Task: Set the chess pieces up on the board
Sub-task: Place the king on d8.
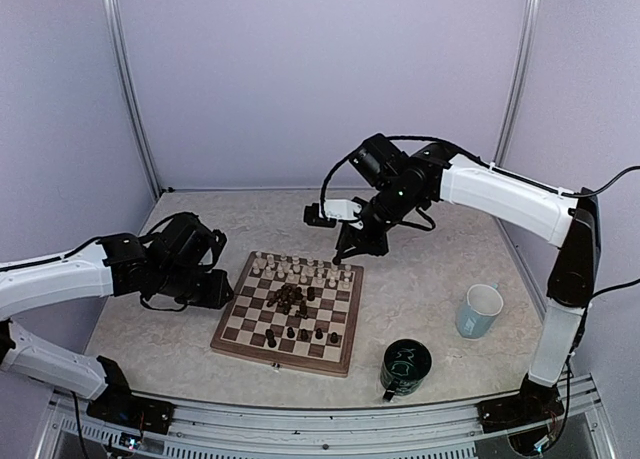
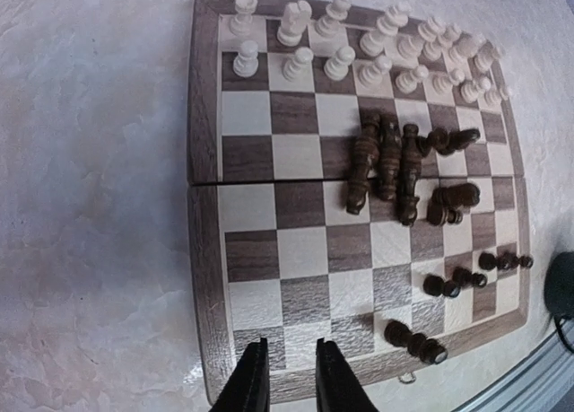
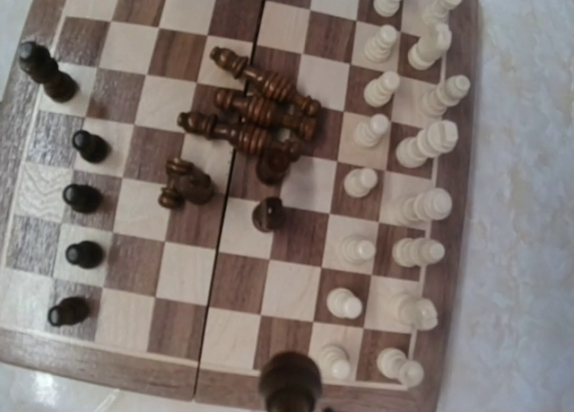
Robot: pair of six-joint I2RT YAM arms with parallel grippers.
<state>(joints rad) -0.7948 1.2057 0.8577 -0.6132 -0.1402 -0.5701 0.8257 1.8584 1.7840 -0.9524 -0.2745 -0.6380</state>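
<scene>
The board (image 1: 285,351) lies mid-table. Cream chess pieces (image 1: 300,271) stand in two rows along its far side, also in the left wrist view (image 2: 359,44) and the right wrist view (image 3: 404,161). Several dark pieces (image 1: 290,299) lie in a heap at the centre (image 2: 390,161), and a few more dark pieces (image 3: 81,197) stand near the front edge. My left gripper (image 2: 291,367) hovers over the board's left edge, its jaws a narrow gap apart with nothing between them. My right gripper (image 1: 358,243) hangs above the far right corner, shut on a dark piece (image 3: 290,383); its fingers are hidden.
A pale blue mug (image 1: 480,309) stands right of the board. A dark green mug (image 1: 405,367) sits by the board's near right corner. Purple walls close in the table at the back and sides.
</scene>
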